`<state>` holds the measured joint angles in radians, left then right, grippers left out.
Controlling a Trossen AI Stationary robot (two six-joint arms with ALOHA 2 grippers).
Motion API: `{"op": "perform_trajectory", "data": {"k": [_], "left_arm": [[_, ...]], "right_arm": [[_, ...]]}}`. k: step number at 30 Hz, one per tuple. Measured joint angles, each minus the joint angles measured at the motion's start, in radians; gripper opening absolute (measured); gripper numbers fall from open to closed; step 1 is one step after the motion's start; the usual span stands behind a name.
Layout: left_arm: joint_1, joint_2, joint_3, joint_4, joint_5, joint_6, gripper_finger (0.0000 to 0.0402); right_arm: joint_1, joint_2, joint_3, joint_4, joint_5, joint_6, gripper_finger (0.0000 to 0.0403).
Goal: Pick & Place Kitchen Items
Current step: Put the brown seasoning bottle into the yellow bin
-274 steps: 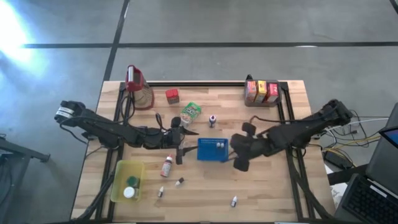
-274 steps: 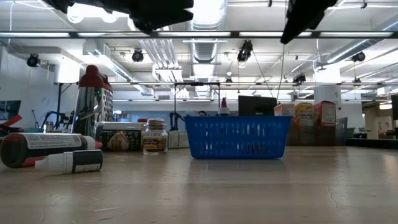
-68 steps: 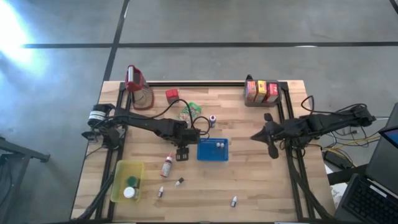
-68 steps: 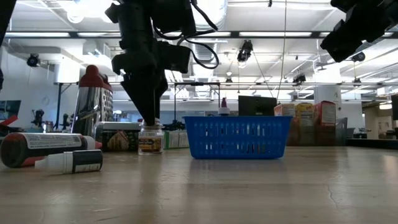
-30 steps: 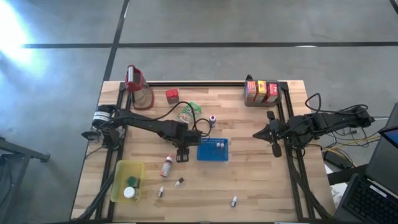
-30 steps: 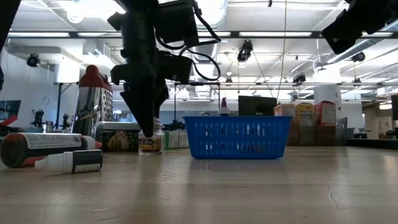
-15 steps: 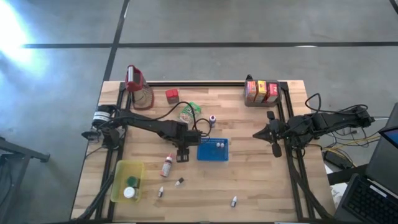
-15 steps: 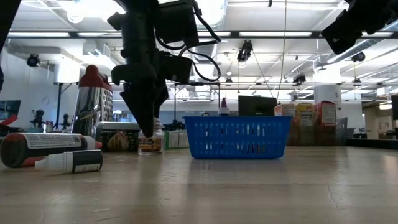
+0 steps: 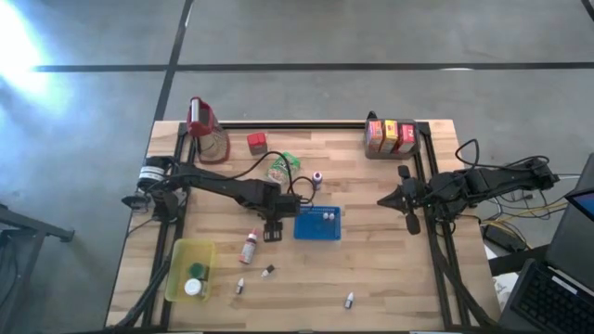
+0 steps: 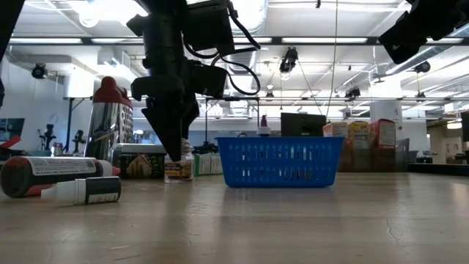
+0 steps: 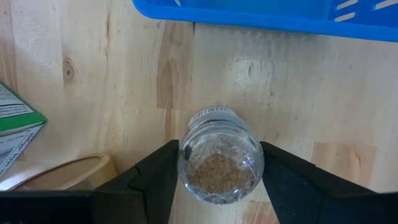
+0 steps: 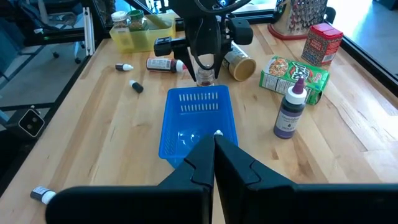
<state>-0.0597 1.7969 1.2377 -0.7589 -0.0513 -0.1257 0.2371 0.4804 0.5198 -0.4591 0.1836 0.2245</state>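
Left gripper [image 11: 217,186]: fingers set either side of small spice jar [image 11: 220,155], centre of high view; grip not yet closed.
Right gripper [image 12: 214,152]: closed, empty.
Blue basket [image 9: 317,224]: two small bottles inside; sorting barely begun.

Blue tray [image 9: 317,224] mid-table; red-topped grater [image 9: 205,129] at corner

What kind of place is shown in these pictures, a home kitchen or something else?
Probably a robotics lab or workshop, not a kitchen: the wooden table stands on a bare concrete floor, exposed ceiling ducts and strip lights hang overhead, and a laptop sits beside the rig.
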Motion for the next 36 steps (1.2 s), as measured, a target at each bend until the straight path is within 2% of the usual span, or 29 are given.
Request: {"op": "perform_trajectory", "data": {"k": [7, 10, 14, 18, 22, 36], "left_arm": [[0.000, 0.000, 0.000, -0.001, 0.001, 0.005, 0.0228], [0.000, -0.002, 0.000, -0.020, -0.001, 0.011, 0.0249], [0.000, -0.002, 0.000, -0.065, -0.076, -0.034, 0.0281], [0.000, -0.005, 0.000, -0.078, -0.065, -0.050, 0.0297], [0.000, -0.012, 0.000, -0.078, -0.036, -0.050, 0.0299], [0.000, -0.053, 0.019, -0.078, -0.035, -0.049, 0.0296]], "right_arm": [[0.000, 0.000, 0.000, 0.000, 0.000, 0.000, 0.0008], [0.000, 0.000, 0.000, 0.000, 0.000, 0.000, 0.0008], [0.000, 0.000, 0.000, 0.000, 0.000, 0.000, 0.0008], [0.000, 0.000, 0.000, 0.000, 0.000, 0.000, 0.0008], [0.000, 0.000, 0.000, 0.000, 0.000, 0.000, 0.0008], [0.000, 0.000, 0.000, 0.000, 0.000, 0.000, 0.0008]]}}
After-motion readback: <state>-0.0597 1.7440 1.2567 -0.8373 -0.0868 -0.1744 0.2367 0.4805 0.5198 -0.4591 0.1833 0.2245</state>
